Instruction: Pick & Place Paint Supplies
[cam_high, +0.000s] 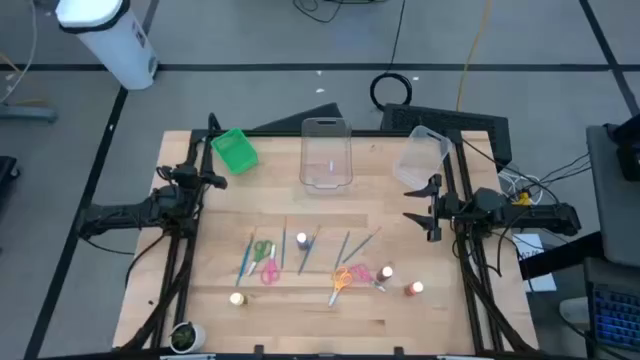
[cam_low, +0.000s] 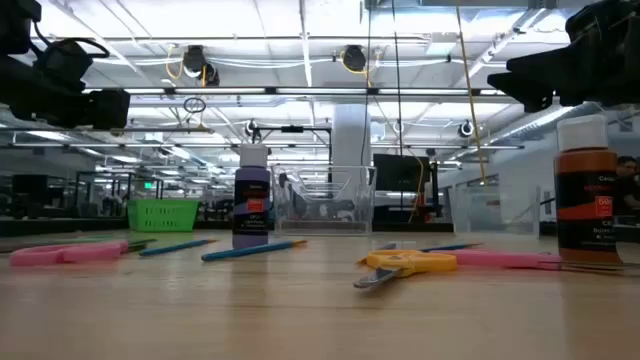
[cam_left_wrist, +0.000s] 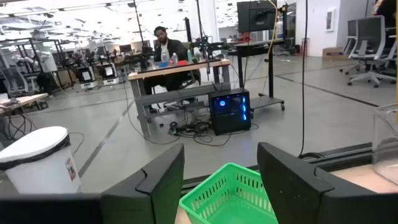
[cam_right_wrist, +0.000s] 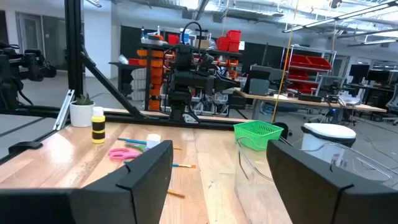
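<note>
Wooden desk, near half: brushes, scissors and paint bottles scattered between the two arms, among them green scissors, orange scissors, purple bottle, yellow bottle. Left pincer hangs above the left edge, fingers apart, empty. Right pincer hangs above the right edge, fingers apart, empty.

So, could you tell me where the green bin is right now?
In the high view the green bin sits at the table's far left corner, just ahead of the left gripper and left of the middle clear tub.
</note>
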